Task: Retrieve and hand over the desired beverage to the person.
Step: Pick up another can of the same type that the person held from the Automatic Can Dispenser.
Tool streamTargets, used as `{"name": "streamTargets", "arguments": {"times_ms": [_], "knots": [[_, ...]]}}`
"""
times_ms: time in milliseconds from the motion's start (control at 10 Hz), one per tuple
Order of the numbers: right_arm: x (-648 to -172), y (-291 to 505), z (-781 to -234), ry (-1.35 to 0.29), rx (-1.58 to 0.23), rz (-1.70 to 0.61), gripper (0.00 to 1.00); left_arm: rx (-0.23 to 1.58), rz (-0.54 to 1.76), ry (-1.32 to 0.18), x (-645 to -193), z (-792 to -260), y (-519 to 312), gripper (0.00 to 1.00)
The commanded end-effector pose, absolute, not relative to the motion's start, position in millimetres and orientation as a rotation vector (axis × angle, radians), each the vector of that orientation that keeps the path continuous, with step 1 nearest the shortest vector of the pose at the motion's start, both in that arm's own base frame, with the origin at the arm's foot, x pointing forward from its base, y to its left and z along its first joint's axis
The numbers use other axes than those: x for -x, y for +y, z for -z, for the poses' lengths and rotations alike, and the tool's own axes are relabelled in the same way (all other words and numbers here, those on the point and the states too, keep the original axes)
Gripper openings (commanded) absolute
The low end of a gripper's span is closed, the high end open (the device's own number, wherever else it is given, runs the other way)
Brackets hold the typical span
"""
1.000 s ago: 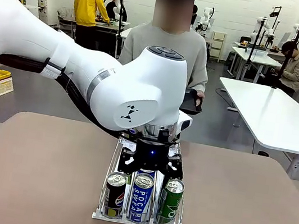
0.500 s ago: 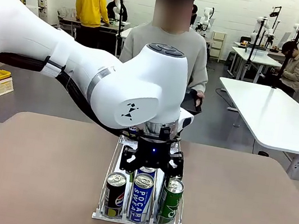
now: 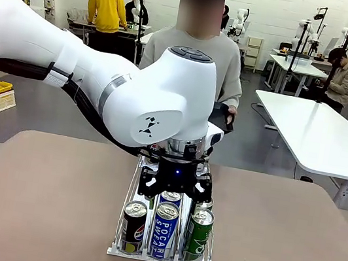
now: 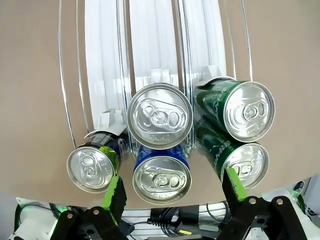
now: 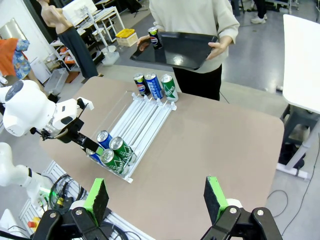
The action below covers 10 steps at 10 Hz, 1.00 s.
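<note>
1. From the left, we see the left arm (image 3: 52, 65) reach across the table (image 3: 37, 201) to the middle. There the left gripper (image 3: 174, 195) points down over the near end of a wire rack (image 3: 141, 256).
2. Its jaws are released and spread wide, grasping nothing. In the left wrist view the green pads (image 4: 114, 192) flank the rack's middle lane.
3. In the rack's left lane, a Pepsi can (image 3: 133, 228) stands upright at the near end, alone in its row.
4. In the middle lane, a Pocari Sweat can (image 3: 164, 231) stands at the front. A second blue can (image 3: 170, 199) is right behind it, beneath the gripper.
5. In the right lane, a green can (image 3: 197, 235) stands at the front with a second green can (image 3: 204, 204) just behind.
6. We cannot tell which of these drinks is the wanted one.
7. The person (image 3: 197, 45) stands at the far side, behind the rack, holding a black tray (image 5: 185, 49). In the right wrist view, a dark can (image 5: 155, 38) stands on the tray beside one hand. Three more cans (image 5: 153, 85) stand at the rack's far end, near the person.
8. The right gripper (image 5: 156, 200) hangs high above the table's near side, well apart from the rack, with its jaws released and empty.
</note>
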State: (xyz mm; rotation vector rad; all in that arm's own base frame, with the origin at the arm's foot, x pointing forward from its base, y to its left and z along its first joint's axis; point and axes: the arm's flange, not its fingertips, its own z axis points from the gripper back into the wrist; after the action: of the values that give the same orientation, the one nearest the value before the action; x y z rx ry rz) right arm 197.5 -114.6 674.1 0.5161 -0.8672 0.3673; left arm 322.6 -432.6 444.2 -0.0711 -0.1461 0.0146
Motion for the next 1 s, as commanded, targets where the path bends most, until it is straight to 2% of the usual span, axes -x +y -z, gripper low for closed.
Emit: {"name": "streamTargets", "arguments": {"times_ms": [0, 900], "knots": [[-198.2, -113.3, -673.2, -0.867, -0.529, -0.376, 1.0, 0.052, -0.017, -0.146, -317.1, -441.7, -424.3, 1.0], [-198.2, -113.3, -673.2, -0.867, -0.529, -0.376, 1.0, 0.06, -0.009, -0.115, -321.0, -422.6, -425.5, 1.0]]}}
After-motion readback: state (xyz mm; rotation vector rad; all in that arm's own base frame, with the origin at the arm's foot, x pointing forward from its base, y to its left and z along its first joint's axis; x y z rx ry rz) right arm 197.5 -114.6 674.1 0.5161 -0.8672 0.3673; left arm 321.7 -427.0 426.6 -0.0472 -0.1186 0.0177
